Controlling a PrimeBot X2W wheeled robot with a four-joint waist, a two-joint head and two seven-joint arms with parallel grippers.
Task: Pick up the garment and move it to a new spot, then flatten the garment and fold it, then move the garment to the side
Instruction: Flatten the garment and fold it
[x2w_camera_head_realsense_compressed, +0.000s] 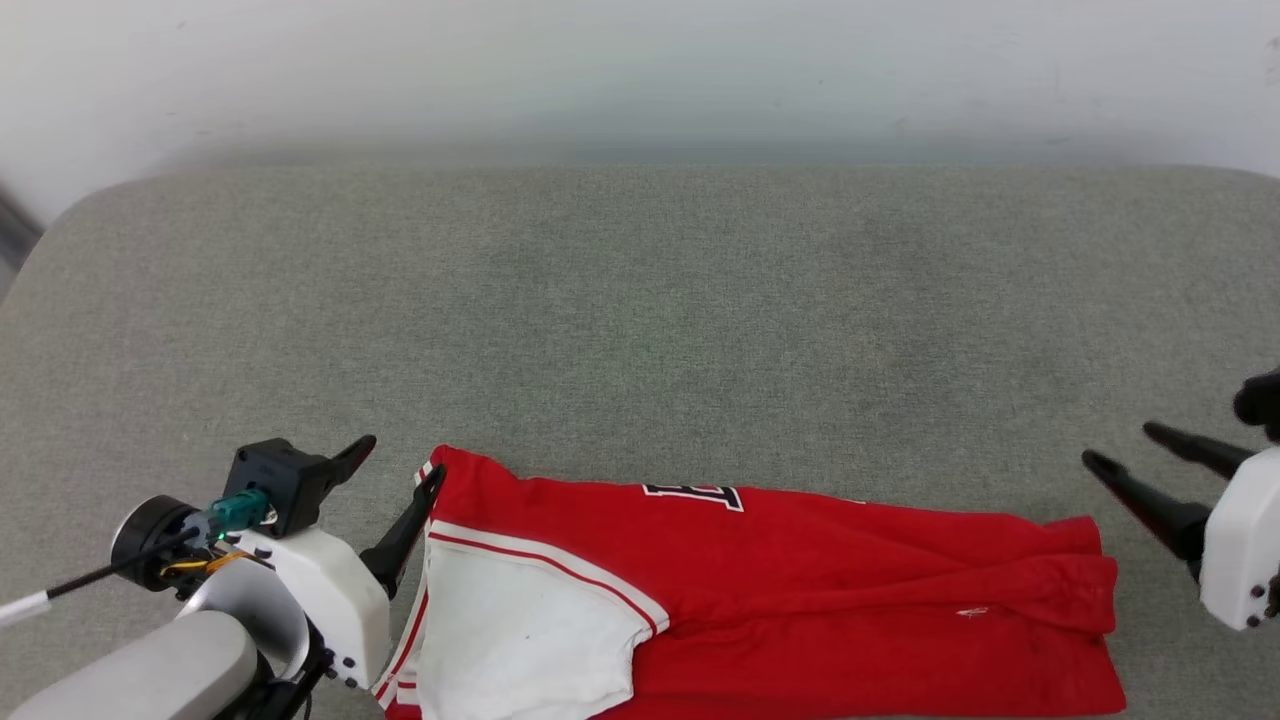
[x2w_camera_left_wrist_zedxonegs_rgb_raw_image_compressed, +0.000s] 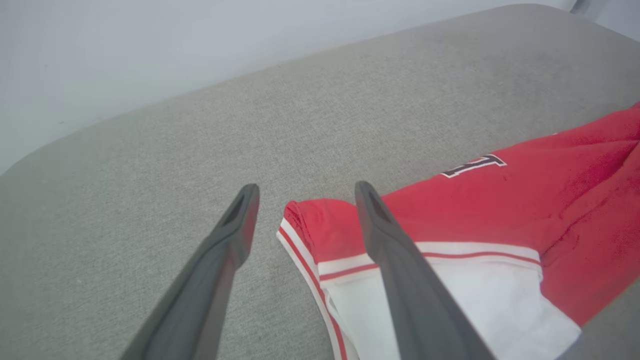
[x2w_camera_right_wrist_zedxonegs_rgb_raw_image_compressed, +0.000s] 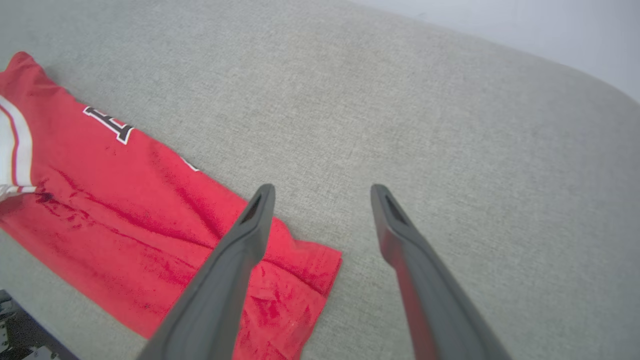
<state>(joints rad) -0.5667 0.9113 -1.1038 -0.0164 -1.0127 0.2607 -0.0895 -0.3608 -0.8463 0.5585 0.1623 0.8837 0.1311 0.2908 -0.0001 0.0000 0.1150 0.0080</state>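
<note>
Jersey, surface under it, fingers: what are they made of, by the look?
Jersey: thin knit, likely polyester; matte red, soft creases, striped trim. Surface: grey woven fabric, probably padded; flecked weave, rounded corners. Fingers: dark, smooth, matte; plastic or rubber, cannot tell which.

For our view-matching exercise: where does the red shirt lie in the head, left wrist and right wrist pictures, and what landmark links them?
Head view: the shirt lies along the bottom edge, across the middle.
Left wrist view: the shirt lies at the lower right.
Right wrist view: the shirt lies at the left and lower left.
Shared landmark: the black letter at the shirt's far edge.
</note>
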